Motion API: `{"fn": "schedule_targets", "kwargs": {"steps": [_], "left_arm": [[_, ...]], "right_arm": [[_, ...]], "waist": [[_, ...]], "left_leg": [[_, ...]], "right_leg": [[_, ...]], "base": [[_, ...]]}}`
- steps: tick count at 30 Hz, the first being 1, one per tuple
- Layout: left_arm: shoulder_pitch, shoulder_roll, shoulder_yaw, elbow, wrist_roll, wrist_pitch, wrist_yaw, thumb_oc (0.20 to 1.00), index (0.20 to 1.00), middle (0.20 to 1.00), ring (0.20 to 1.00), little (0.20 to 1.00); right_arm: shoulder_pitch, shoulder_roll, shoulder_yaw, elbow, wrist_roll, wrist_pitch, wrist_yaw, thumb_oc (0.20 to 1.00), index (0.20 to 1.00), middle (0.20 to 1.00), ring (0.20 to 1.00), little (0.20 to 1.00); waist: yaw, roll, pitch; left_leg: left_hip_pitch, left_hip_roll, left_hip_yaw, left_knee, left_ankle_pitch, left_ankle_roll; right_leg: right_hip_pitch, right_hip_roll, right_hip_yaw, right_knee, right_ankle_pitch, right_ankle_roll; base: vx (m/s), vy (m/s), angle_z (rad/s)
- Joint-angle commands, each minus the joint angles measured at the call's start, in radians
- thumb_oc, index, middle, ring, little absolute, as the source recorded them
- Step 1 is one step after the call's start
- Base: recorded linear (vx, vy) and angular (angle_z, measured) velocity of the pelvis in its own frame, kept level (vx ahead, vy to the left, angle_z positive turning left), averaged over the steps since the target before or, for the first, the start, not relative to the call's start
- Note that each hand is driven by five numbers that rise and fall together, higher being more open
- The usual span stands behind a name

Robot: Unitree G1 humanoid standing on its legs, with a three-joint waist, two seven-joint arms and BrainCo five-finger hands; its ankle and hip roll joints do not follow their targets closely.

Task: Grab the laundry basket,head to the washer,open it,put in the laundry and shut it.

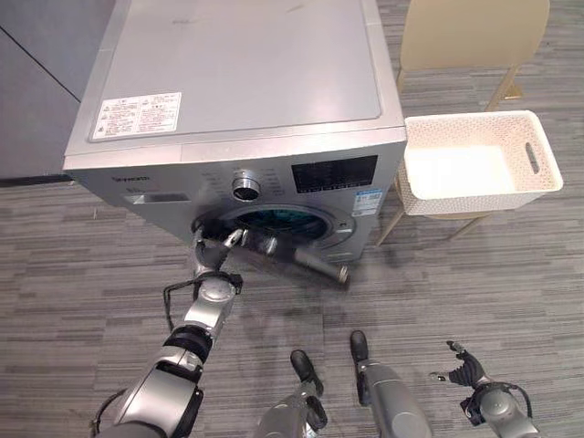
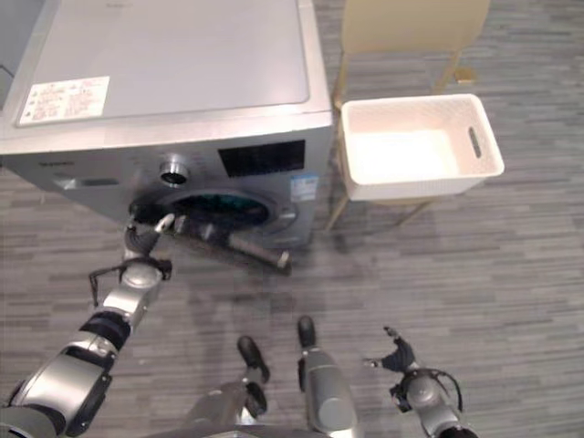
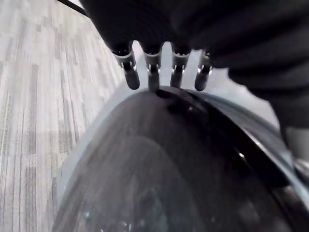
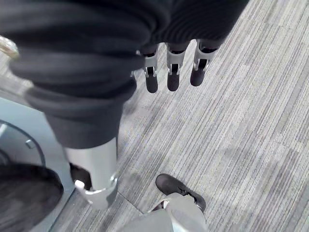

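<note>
Now the left hand [image 1: 215,253] rests straight fingers [image 3: 130,72] on the washer [image 1: 237,100] door [image 1: 290,256]. Relaxed, the right hand [image 1: 465,369] hangs low, and the laundry basket [image 1: 479,164] sits beside the washer.

washer [image 1: 246,119] ahead | laundry basket [image 1: 479,164] on chair [image 1: 470,36], right of washer | door [image 1: 292,257] open at front

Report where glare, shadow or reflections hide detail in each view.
Left eye view: the washer top has a soft even sheen, and the inside of the white basket is washed out bright. Left wrist view: the door glass is dark, with small highlights along its rim, beneath the left hand. Right wrist view: the right hand hangs over evenly lit carpet, no glare.
</note>
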State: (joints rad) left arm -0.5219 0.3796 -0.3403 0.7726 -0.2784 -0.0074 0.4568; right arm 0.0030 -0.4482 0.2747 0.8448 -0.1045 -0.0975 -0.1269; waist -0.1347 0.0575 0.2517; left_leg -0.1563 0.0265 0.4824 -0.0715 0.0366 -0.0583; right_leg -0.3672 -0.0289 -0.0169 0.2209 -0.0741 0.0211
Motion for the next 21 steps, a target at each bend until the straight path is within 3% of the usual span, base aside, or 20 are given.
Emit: {"fn": "schedule_targets", "kwargs": {"steps": [1,4,8,11,13,15,17,21], "left_arm": [[-0.245,-0.263,-0.147,-0.201,0.017,-0.214,-0.124,1.000,1.000,1.000,1.000,1.000],[-0.143,-0.331,-0.198,-0.350,-0.055,-0.235,-0.159,1.000,1.000,1.000,1.000,1.000],[-0.058,-0.342,-0.240,-0.381,-0.086,-0.221,-0.194,1.000,1.000,1.000,1.000,1.000],[0.031,-0.309,-0.269,-0.394,-0.051,-0.194,-0.240,1.000,1.000,1.000,1.000,1.000],[0.146,-0.225,-0.266,-0.446,0.010,-0.178,-0.299,1.000,1.000,1.000,1.000,1.000],[0.302,-0.132,-0.216,-0.489,0.040,-0.166,-0.355,1.000,1.000,1.000,1.000,1.000],[0.445,-0.074,-0.152,-0.421,0.096,-0.156,-0.394,1.000,1.000,1.000,1.000,1.000],[0.544,-0.055,-0.075,-0.308,0.145,-0.141,-0.408,1.000,1.000,1.000,1.000,1.000]], "right_arm": [[0.003,-0.058,0.056,-0.054,0.035,-0.016,-0.019,1.000,1.000,1.000,1.000,1.000],[-0.007,-0.023,0.057,-0.041,0.043,-0.009,-0.036,1.000,1.000,1.000,1.000,1.000],[-0.019,0.008,0.059,-0.029,0.052,-0.007,-0.048,1.000,1.000,1.000,1.000,1.000],[-0.028,0.028,0.057,-0.017,0.056,-0.005,-0.056,1.000,1.000,1.000,1.000,1.000],[-0.026,0.043,0.042,-0.010,0.057,-0.007,-0.058,1.000,1.000,1.000,1.000,1.000],[-0.023,0.061,0.026,0.007,0.055,-0.007,-0.054,1.000,1.000,1.000,1.000,1.000],[-0.020,0.070,0.009,0.014,0.051,-0.009,-0.043,1.000,1.000,1.000,1.000,1.000],[-0.019,0.077,-0.001,0.029,0.044,-0.010,-0.034,1.000,1.000,1.000,1.000,1.000]], "waist": [[-0.122,0.034,-0.052],[-0.108,0.034,-0.048],[-0.094,0.029,-0.047],[-0.072,0.024,-0.046],[-0.043,0.022,-0.053],[-0.009,0.013,-0.069],[0.022,0.001,-0.084],[0.045,-0.014,-0.108]], "left_leg": [[-0.032,0.076,-0.142,-0.016,0.093,-0.032],[-0.013,0.066,-0.154,-0.016,0.093,-0.031],[0.005,0.061,-0.166,-0.016,0.091,-0.029],[0.020,0.056,-0.184,-0.016,0.087,-0.027],[0.034,0.047,-0.205,-0.016,0.082,-0.024],[0.053,0.039,-0.227,-0.016,0.079,-0.022],[0.072,0.034,-0.243,-0.016,0.075,-0.018],[0.090,0.026,-0.254,-0.016,0.067,-0.012]], "right_leg": [[0.144,0.008,-0.030,-0.265,0.070,0.085],[0.177,0.012,-0.036,-0.261,0.058,0.072],[0.203,0.014,-0.043,-0.252,0.047,0.065],[0.219,0.016,-0.054,-0.231,0.031,0.058],[0.241,0.016,-0.074,-0.223,0.019,0.055],[0.274,0.016,-0.094,-0.230,0.011,0.055],[0.300,0.014,-0.112,-0.234,0.006,0.058],[0.328,0.013,-0.123,-0.242,0.003,0.062]], "base": [[0.04,-0.015,0.24],[0.04,-0.018,0.17],[0.03,-0.036,0.09],[0.01,-0.039,0.09],[0.01,-0.056,0.15],[0.03,-0.060,-0.10],[0.03,-0.048,-0.13],[0.02,-0.014,-0.02]]}}
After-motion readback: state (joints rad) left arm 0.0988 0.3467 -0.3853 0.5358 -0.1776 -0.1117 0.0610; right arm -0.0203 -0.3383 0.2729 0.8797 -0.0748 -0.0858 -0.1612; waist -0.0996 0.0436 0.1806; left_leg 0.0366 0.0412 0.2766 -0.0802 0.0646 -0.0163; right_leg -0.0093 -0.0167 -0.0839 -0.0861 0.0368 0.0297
